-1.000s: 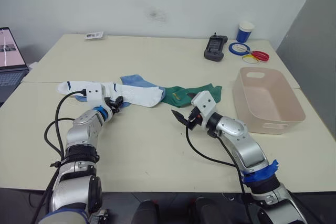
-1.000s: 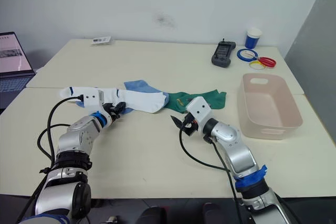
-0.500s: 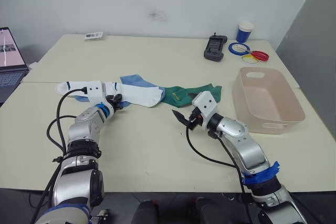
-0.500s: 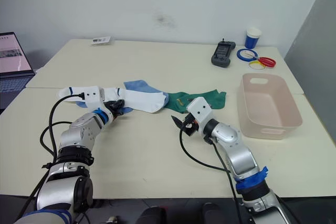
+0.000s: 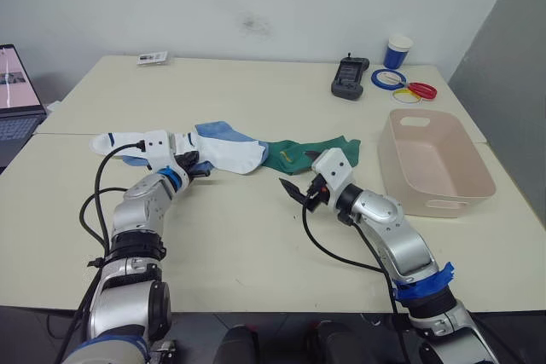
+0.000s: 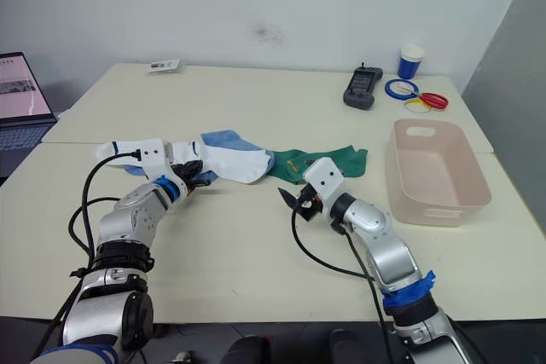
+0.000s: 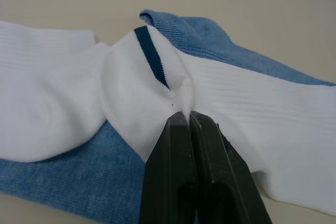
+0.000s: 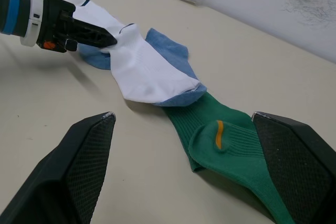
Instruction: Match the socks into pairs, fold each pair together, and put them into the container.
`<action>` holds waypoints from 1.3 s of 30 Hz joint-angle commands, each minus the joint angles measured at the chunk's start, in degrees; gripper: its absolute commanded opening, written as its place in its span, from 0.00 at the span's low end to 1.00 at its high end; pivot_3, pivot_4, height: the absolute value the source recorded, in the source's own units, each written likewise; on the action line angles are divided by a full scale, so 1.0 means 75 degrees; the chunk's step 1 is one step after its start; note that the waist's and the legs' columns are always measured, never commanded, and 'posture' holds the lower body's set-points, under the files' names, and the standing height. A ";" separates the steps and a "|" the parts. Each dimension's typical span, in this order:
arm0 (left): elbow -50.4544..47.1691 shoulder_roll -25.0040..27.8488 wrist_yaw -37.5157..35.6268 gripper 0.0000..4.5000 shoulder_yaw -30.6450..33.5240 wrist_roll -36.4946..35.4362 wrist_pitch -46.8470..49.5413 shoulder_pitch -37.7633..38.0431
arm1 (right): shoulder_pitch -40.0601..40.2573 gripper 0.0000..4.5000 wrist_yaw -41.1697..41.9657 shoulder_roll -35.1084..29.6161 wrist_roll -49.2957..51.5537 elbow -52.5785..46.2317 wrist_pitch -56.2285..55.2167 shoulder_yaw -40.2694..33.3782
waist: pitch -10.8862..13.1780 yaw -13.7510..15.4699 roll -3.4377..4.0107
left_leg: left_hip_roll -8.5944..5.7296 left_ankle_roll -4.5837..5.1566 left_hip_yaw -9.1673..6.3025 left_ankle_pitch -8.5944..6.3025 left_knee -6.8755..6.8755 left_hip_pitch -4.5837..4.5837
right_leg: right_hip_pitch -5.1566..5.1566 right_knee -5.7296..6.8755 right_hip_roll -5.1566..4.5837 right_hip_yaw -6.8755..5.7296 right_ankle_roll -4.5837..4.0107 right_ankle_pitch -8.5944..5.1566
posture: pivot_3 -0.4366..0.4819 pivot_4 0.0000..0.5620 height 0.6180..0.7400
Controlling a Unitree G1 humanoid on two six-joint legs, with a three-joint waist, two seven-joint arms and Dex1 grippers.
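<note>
1. Since a second ago the left tool (image 5: 198, 170) has crept forward onto the white sock (image 5: 223, 153); it now pinches a fold near the dark cuff stripe, likely to lift it off the blue sock (image 5: 223, 132)
2. Green socks (image 5: 307, 153) lie beside these; the right tool (image 5: 294, 190) hovers spread before them
3. Across the pale tabletop (image 5: 247, 236) the container (image 5: 437, 162) sits empty, near a blue cup (image 5: 397, 51) by the wall

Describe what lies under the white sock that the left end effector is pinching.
Under the white sock pinched by the left end effector lies a light blue sock, showing on both sides of it. How far the blue fabric runs beneath, and whether anything else lies there, is covered.
</note>
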 commanded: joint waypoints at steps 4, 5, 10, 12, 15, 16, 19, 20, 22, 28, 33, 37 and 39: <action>-0.2974 0.0058 -0.0328 0.00 -0.0253 -0.0592 0.1509 0.1299 | -0.0010 1.00 -0.0041 0.0038 0.0022 -0.0204 -0.0138 -0.0055 | 0.0000 -0.0016 0.0000 | 0.0009 -0.0001 -0.0001 0.0000 0.0000 0.0001 | 0.0001 0.0001 -0.0005 0.0005 0.0000 0.0000 | 0.48 0.27 1.00; -0.3436 0.0112 -0.0329 0.00 -0.0250 -0.0674 0.1771 0.1564 | -0.0001 1.00 -0.0041 0.0035 0.0020 -0.0203 -0.0141 -0.0057 | 0.0000 -0.0016 0.0000 | 0.0010 -0.0001 -0.0001 0.0000 -0.0001 0.0001 | 0.0000 0.0000 -0.0005 0.0005 0.0000 0.0000 | 0.48 0.27 1.00; -0.5974 0.0347 -0.0355 0.00 -0.0162 -0.1497 0.3392 0.2999 | 0.0028 1.00 -0.0013 0.0011 0.0036 -0.0158 -0.0165 -0.0075 | 0.0000 -0.0019 0.0001 | 0.0014 -0.0001 -0.0005 0.0000 -0.0002 0.0003 | 0.0001 0.0002 -0.0004 0.0003 0.0000 0.0000 | 0.48 0.27 1.00; -0.6869 0.0434 -0.0414 0.00 -0.0092 -0.1944 0.3996 0.3542 | 0.0037 1.00 0.0020 -0.0009 0.0055 -0.0095 -0.0195 -0.0089 | 0.0000 -0.0018 0.0001 | 0.0013 0.0000 -0.0007 0.0000 -0.0001 0.0004 | 0.0002 0.0001 -0.0007 0.0007 0.0000 0.0000 | 0.48 0.27 1.00; -0.7811 0.0490 -0.0397 0.00 0.0095 -0.2599 0.4765 0.4107 | 0.0020 1.00 0.0071 -0.0009 0.0112 -0.0006 -0.0176 -0.0132 | 0.0001 -0.0018 0.0001 | 0.0011 0.0000 -0.0011 0.0000 0.0000 0.0006 | 0.0004 -0.0002 -0.0008 0.0011 0.0001 0.0000 | 0.48 0.27 1.00; -0.8160 0.0556 -0.0479 0.00 0.0201 -0.2982 0.5109 0.4373 | 0.0003 1.00 0.0101 -0.0009 0.0132 0.0045 -0.0155 -0.0140 | 0.0001 -0.0017 0.0001 | 0.0011 0.0001 -0.0011 -0.0001 0.0000 0.0006 | 0.0005 -0.0003 -0.0008 0.0010 0.0001 -0.0001 | 0.48 0.27 1.00; -0.8865 0.1029 -0.0983 0.00 0.0423 -0.3803 0.5749 0.5210 | -0.0100 1.00 0.0142 0.0087 0.0335 0.0226 0.0144 -0.0263 | 0.0001 -0.0023 0.0002 | 0.0011 0.0002 -0.0012 -0.0001 -0.0001 0.0009 | 0.0007 -0.0004 -0.0007 0.0012 0.0000 -0.0001 | 0.48 0.27 1.00; -0.8948 0.1278 -0.1196 0.00 0.0498 -0.3865 0.5770 0.5523 | -0.0167 1.00 0.0163 0.0144 0.0448 0.0304 0.0373 -0.0311 | 0.0001 -0.0054 0.0002 | 0.0011 0.0002 -0.0012 -0.0001 -0.0001 0.0010 | 0.0007 -0.0004 -0.0007 0.0013 0.0000 -0.0002 | 0.48 0.27 1.00; -0.8965 0.1637 -0.1397 0.00 0.0582 -0.3892 0.5695 0.5897 | -0.0262 1.00 0.0218 0.0191 0.0599 0.0396 0.0759 -0.0349 | 0.0007 -0.0054 0.0012 | 0.0014 0.0002 -0.0019 -0.0002 -0.0009 0.0021 | 0.0006 -0.0002 -0.0001 0.0021 -0.0005 -0.0005 | 0.48 0.27 1.00; -0.8597 0.2246 -0.1642 0.00 0.0338 -0.3275 0.4863 0.6246 | -0.0754 1.00 0.1368 0.0097 0.1217 0.0815 0.2623 0.0208 | 0.0013 -0.0019 0.0021 | 0.0014 0.0003 -0.0021 -0.0002 -0.0008 0.0020 | 0.0006 -0.0001 -0.0002 0.0010 -0.0023 -0.0011 | 0.48 0.27 1.00; -0.8595 0.2210 -0.1649 0.00 0.0142 -0.3111 0.4576 0.6376 | -0.1353 1.00 0.1618 0.0449 0.1232 0.1534 0.2813 0.0475 | 0.0013 -0.0027 0.0022 | 0.0013 0.0005 -0.0018 -0.0003 -0.0009 0.0005 | -0.0009 -0.0008 -0.0004 0.0019 -0.0024 -0.0013 | 0.48 0.27 1.00; -0.8615 0.2211 -0.1638 0.00 0.0130 -0.3119 0.4492 0.6427 | -0.1685 0.96 0.1569 0.0643 0.1148 0.2248 0.2647 0.0494 | 0.0013 -0.0023 0.0022 | 0.0015 0.0005 -0.0016 -0.0003 -0.0011 0.0007 | -0.0010 -0.0004 -0.0003 0.0010 -0.0024 -0.0013 | 0.48 0.27 1.00; -0.8609 0.2222 -0.1637 0.00 0.0175 -0.3122 0.4455 0.6468 | -0.1760 0.86 0.1619 0.0741 0.1314 0.2325 0.2729 0.0356 | 0.0014 -0.0024 0.0022 | 0.0015 0.0005 -0.0015 -0.0003 -0.0011 0.0006 | -0.0010 -0.0003 -0.0003 0.0009 -0.0024 -0.0013 | 0.48 0.27 1.00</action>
